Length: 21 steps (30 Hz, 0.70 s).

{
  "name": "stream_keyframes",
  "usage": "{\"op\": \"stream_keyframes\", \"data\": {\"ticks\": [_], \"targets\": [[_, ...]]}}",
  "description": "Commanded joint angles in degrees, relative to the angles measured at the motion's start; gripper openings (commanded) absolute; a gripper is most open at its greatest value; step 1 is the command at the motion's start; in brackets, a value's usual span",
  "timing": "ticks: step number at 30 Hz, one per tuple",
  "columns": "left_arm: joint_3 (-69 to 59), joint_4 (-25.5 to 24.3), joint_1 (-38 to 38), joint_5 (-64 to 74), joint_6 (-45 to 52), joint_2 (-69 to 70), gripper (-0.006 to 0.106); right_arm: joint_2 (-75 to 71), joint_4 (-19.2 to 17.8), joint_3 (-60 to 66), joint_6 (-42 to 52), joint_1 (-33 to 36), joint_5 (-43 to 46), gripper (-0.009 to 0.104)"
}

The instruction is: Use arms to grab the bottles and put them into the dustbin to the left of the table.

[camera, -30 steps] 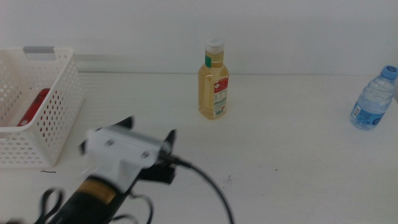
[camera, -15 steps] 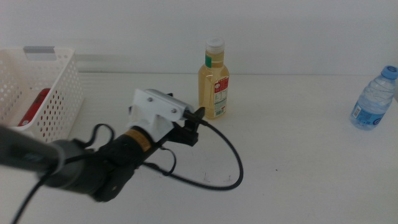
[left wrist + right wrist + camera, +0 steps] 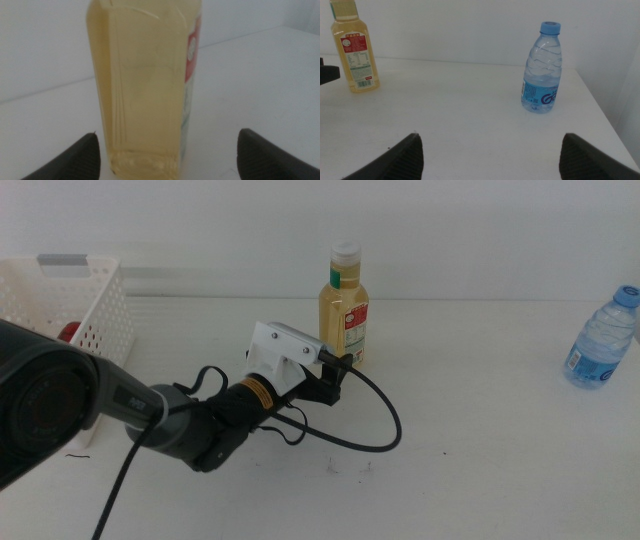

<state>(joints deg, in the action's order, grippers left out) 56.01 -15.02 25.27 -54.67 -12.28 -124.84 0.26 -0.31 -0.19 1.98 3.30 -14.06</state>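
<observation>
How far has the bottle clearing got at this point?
Done: a red can already lies inside the dustbin. In hand: the left hand is at the yellow-liquid bottle, jaws open on either side of its base, not closed on it. Left: that bottle, plus the water bottle standing upright at the table's far right. The right hand waits open, facing the table.

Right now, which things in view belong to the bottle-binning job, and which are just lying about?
Job:
- left gripper, open, jaws either side of the yellow bottle
- right gripper, open, waiting
- water bottle, upright at the table's right
- red can, already in the dustbin

Lying about:
- nothing but the table itself
</observation>
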Motion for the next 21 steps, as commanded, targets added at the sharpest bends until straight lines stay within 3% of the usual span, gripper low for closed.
{"op": "stream_keyframes", "data": {"ticks": [1,13,21], "targets": [[1.33,-2.12,-0.9,0.03,-1.31,0.08,0.094,-0.26,-0.42,0.19,0.37,-0.47,0.39,0.088],[10.83,-8.99,-3.13,4.69,-7.34,-4.78,0.094,-0.26,-0.42,0.19,0.37,-0.47,0.39,0.088],[18.31,-9.91,-3.01,4.73,-8.9,-9.77,0.094,-0.26,-0.42,0.19,0.37,-0.47,0.39,0.088]]}}
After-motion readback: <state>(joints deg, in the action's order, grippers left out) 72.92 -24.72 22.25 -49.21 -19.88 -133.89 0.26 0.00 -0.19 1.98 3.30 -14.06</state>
